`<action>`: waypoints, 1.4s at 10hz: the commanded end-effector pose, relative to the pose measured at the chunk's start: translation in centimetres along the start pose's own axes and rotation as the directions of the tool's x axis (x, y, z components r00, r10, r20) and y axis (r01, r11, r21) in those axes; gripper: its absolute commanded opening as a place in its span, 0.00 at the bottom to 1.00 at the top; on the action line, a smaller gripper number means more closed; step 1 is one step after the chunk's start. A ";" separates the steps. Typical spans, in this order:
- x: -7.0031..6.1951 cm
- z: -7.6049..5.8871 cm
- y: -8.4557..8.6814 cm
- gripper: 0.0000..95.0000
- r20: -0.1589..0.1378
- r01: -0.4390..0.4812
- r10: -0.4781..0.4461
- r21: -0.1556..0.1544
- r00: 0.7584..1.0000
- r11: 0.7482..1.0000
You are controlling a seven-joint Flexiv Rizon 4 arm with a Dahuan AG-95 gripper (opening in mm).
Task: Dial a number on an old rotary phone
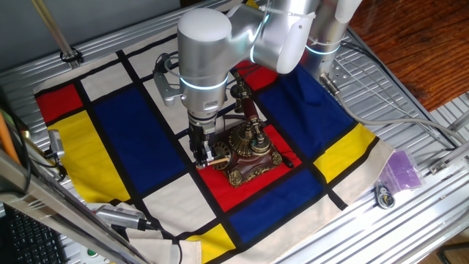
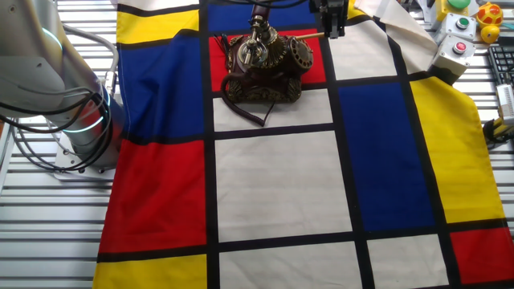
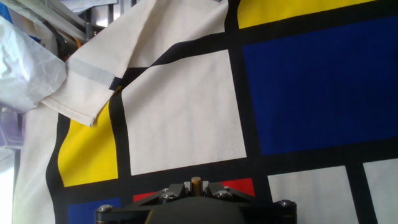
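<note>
The old rotary phone [image 1: 250, 150] is dark bronze with a reddish body. It stands on a red square of the checked cloth [image 1: 132, 125], and in the other fixed view the phone [image 2: 261, 60] has its round dial [image 2: 302, 53] facing right. My gripper [image 1: 204, 155] hangs just beside the dial side of the phone and is shut on a thin light wooden stick [image 2: 315, 35] that points at the dial. In the hand view the stick's end [image 3: 196, 182] shows clamped between the jaws of the gripper [image 3: 196, 188]. The phone itself is out of sight there.
A dark cord [image 2: 245, 108] trails from the phone onto the white square. A purple bag [image 1: 401, 169] lies on the metal table at the right. A button box [image 2: 456, 50] and a keyboard [image 2: 503, 76] sit past the cloth's edge. The arm's base [image 2: 80, 132] stands at the left.
</note>
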State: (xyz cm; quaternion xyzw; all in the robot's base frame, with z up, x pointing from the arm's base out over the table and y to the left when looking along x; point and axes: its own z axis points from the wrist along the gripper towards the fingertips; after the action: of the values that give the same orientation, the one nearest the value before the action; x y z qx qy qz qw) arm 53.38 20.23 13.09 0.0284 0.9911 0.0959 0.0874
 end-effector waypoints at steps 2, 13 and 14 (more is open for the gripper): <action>-0.1 0.2 -0.1 0.00 0.000 0.000 0.000 0.000 1.000 1.000; -0.4 0.7 -0.1 0.00 0.009 -0.009 0.009 -0.005 1.000 1.000; -0.5 0.7 0.0 0.00 0.010 -0.009 0.009 -0.005 1.000 1.000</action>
State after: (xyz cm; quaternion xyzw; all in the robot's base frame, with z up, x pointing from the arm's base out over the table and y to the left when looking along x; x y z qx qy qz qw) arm 54.08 20.43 12.43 0.0330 0.9903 0.0997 0.0912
